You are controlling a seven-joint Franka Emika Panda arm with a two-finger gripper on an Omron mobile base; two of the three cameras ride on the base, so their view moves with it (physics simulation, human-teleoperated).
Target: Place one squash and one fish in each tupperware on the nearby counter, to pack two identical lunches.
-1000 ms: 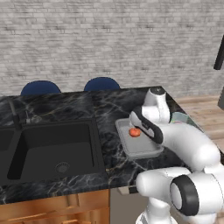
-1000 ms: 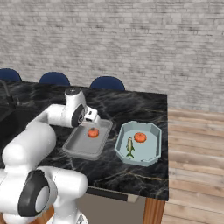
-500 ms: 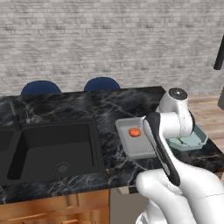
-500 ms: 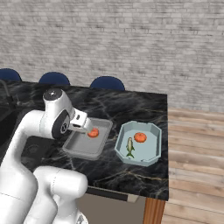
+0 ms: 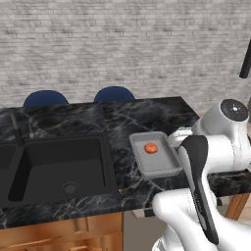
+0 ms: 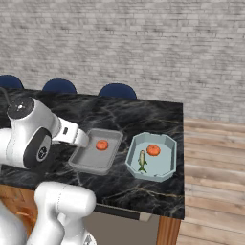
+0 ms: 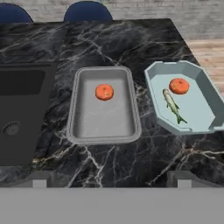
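from the hand camera i see the gripper point(image 7: 112, 183) with its jaws spread wide, holding nothing, above the near edge of the counter point(image 7: 118, 48). the blue-grey tupperware point(image 7: 205, 89) holds one squash point(image 7: 179, 85) with the slender fish point(image 7: 173, 105) just beside it. the grey tray point(image 7: 131, 109) beside it holds a second squash point(image 7: 104, 92) alone. the sink point(image 7: 22, 113) lies on the tray's other side.
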